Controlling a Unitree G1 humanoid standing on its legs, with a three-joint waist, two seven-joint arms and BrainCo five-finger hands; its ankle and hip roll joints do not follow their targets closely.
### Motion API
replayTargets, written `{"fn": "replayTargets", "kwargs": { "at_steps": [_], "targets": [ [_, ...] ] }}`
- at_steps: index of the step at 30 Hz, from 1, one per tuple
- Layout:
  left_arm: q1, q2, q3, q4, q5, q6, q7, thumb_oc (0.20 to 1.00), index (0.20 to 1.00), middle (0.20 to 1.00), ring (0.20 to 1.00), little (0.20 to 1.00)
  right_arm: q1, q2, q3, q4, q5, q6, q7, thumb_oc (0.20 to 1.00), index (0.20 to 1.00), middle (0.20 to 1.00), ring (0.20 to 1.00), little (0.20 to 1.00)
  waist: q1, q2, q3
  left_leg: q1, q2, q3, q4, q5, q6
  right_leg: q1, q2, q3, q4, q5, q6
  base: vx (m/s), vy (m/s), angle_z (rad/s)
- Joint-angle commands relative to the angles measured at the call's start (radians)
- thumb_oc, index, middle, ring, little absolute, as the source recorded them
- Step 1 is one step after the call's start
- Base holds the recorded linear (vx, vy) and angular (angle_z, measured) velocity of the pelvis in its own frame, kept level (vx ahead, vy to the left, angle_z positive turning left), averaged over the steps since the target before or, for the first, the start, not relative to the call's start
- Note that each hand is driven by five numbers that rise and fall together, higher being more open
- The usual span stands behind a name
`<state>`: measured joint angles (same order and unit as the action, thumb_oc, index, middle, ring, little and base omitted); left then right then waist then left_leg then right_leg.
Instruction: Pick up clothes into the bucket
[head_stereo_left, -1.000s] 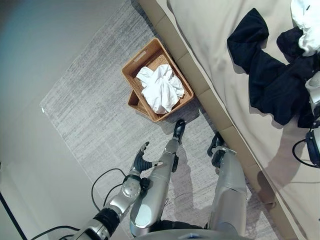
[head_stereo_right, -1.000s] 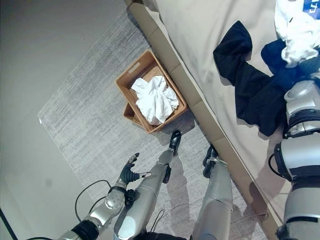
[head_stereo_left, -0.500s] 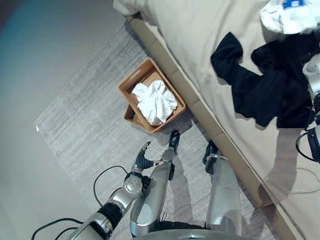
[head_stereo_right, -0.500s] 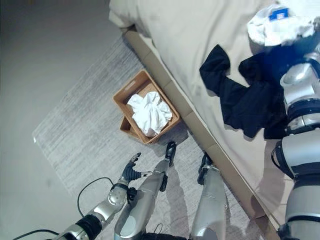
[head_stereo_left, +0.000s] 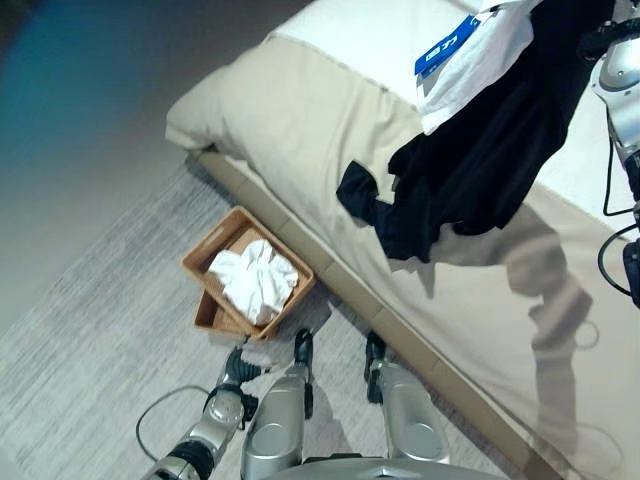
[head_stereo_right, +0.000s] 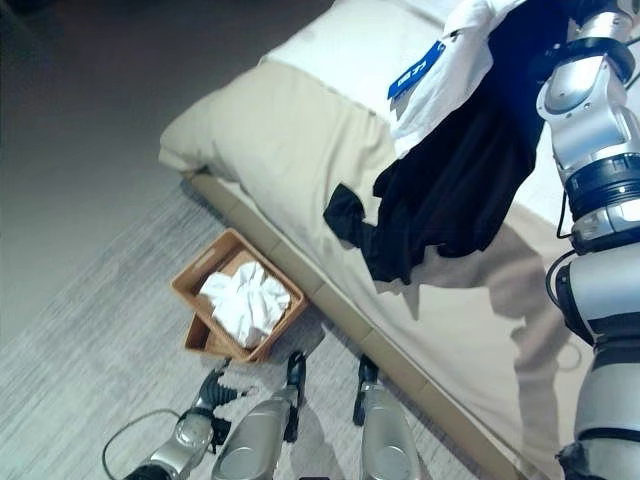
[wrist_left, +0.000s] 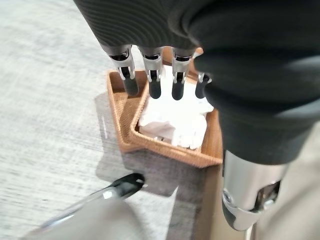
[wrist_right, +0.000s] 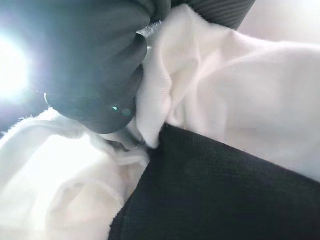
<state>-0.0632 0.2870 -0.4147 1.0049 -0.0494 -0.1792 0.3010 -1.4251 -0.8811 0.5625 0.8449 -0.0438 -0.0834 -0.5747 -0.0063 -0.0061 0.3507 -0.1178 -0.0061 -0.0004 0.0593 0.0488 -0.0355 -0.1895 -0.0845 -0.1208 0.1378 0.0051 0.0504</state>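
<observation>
**Ana:** Fingers of the left hand (wrist_left: 165, 75) hang straight and loose, holding nothing, low over the grey rug (head_stereo_left: 90, 340) just near of the woven brown basket (head_stereo_left: 200, 262). The right hand's fingers are buried in cloth in its wrist view, so their hold can't be told.

**Ben:** What's changed?

**Ana:** A second ago the black garment (head_stereo_left: 480, 160) lay spread flat on the beige bed (head_stereo_left: 290, 120). Now it hangs bunched from the raised right arm, far right, with a white garment with a blue tag (head_stereo_left: 470, 55) lifted beside it. The camera has swung too.

**Ben:** So the pick-up looks done?

**Ana:** Likely; carrying it left to the basket remains.

**Ben:** And the basket?

**Ana:** It holds one crumpled white cloth (head_stereo_left: 253, 280), with room to spare.
</observation>
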Motion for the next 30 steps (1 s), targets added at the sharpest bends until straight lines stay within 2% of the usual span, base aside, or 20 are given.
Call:
{"fn": "replayTargets", "kwargs": {
  "at_steps": [1,7,9,14,15,19,21,26,27,30],
  "targets": [
    [0.053,-0.01,0.01,0.069,0.083,0.012,-0.026,1.0,1.0,1.0,1.0,1.0,-0.028,-0.096,-0.027,-0.101,-0.029,-0.053,-0.031,0.2,0.2,0.2,0.2,0.2,0.018,-0.053,-0.115,0.038,-0.018,-0.013,0.107,-0.129,0.006,0.107,-0.03,0.007,-0.014,-0.025,0.078,0.14,0.011,-0.22],
    [0.071,-0.025,0.016,0.112,0.118,0.021,-0.059,1.0,1.0,1.0,1.0,1.0,0.021,-0.131,-0.035,-0.1,-0.031,-0.046,0.04,0.2,0.2,0.2,0.2,0.2,0.004,-0.068,-0.206,0.125,0.002,0.024,0.033,-0.128,0.01,0.173,-0.017,0.017,-0.061,-0.021,0.084,0.09,-0.004,-0.22],
    [0.07,-0.029,0.014,0.113,0.118,0.024,-0.063,1.0,1.0,1.0,1.0,1.0,0.018,-0.134,-0.027,-0.086,-0.027,-0.043,0.048,0.2,0.2,0.2,0.2,0.2,0.001,-0.07,-0.217,0.139,0.003,0.027,0.017,-0.125,0.01,0.181,-0.016,0.014,-0.07,-0.018,0.084,0.06,-0.003,-0.09],
    [0.068,-0.038,-0.001,0.118,0.117,0.026,-0.069,1.0,1.0,1.0,1.0,1.0,-0.009,-0.128,0.006,0.072,-0.02,-0.022,0.074,0.2,0.2,0.2,0.2,0.2,-0.005,-0.079,-0.256,0.166,0.005,0.024,-0.003,-0.123,0.01,0.216,-0.015,0.003,-0.093,-0.014,0.084,0.06,-0.004,0.01],
    [0.067,-0.037,-0.009,0.113,0.114,0.024,-0.07,1.0,1.0,1.0,1.0,1.0,-0.028,-0.122,0.026,0.159,-0.008,-0.014,0.095,0.2,0.2,0.2,0.2,0.2,-0.004,-0.083,-0.264,0.171,0.004,0.022,-0.008,-0.124,0.01,0.223,-0.014,0.0,-0.099,-0.013,0.084,0.02,-0.001,0.03],
    [0.073,-0.035,-0.015,0.119,0.099,0.03,-0.072,1.0,1.0,1.0,1.0,1.0,-0.066,-0.09,0.045,0.318,0.058,-0.007,0.142,0.2,0.2,0.2,0.2,0.2,0.004,-0.09,-0.262,0.16,0.004,0.012,-0.009,-0.118,0.008,0.218,-0.017,-0.012,-0.107,-0.007,0.082,0.0,-0.001,0.02],
    [0.071,-0.037,-0.015,0.127,0.096,0.033,-0.073,1.0,1.0,1.0,1.0,1.0,-0.079,-0.076,0.039,0.339,0.081,-0.007,0.138,0.2,0.2,0.2,0.2,0.2,0.003,-0.09,-0.261,0.156,0.004,0.009,-0.009,-0.116,0.007,0.216,-0.017,-0.015,-0.108,-0.005,0.081,0.0,0.0,0.0],
    [0.067,-0.036,-0.008,0.158,0.086,0.043,-0.062,1.0,1.0,1.0,1.0,1.0,-0.065,-0.048,0.042,0.391,0.093,-0.003,0.153,0.2,0.2,0.2,0.2,0.2,0.015,-0.092,-0.216,0.113,-0.002,-0.012,-0.002,-0.099,0.005,0.183,-0.02,-0.029,-0.097,-0.002,0.077,-0.1,-0.006,0.08],
    [0.057,-0.032,-0.009,0.157,0.08,0.043,-0.057,1.0,1.0,1.0,1.0,1.0,-0.057,-0.035,0.043,0.399,0.088,-0.001,0.153,0.2,0.2,0.2,0.2,0.2,0.022,-0.089,-0.183,0.084,-0.006,-0.025,0.005,-0.092,0.006,0.156,-0.023,-0.034,-0.085,0.0,0.076,-0.13,-0.002,0.18],
    [0.047,-0.032,-0.009,0.162,0.075,0.042,-0.049,1.0,1.0,1.0,1.0,1.0,-0.042,-0.02,0.037,0.4,0.09,-0.001,0.154,0.216,0.216,0.216,0.216,0.216,0.025,-0.085,-0.164,0.066,-0.009,-0.034,0.008,-0.084,0.006,0.139,-0.025,-0.039,-0.076,0.001,0.073,-0.09,-0.006,0.18]
  ]
}}
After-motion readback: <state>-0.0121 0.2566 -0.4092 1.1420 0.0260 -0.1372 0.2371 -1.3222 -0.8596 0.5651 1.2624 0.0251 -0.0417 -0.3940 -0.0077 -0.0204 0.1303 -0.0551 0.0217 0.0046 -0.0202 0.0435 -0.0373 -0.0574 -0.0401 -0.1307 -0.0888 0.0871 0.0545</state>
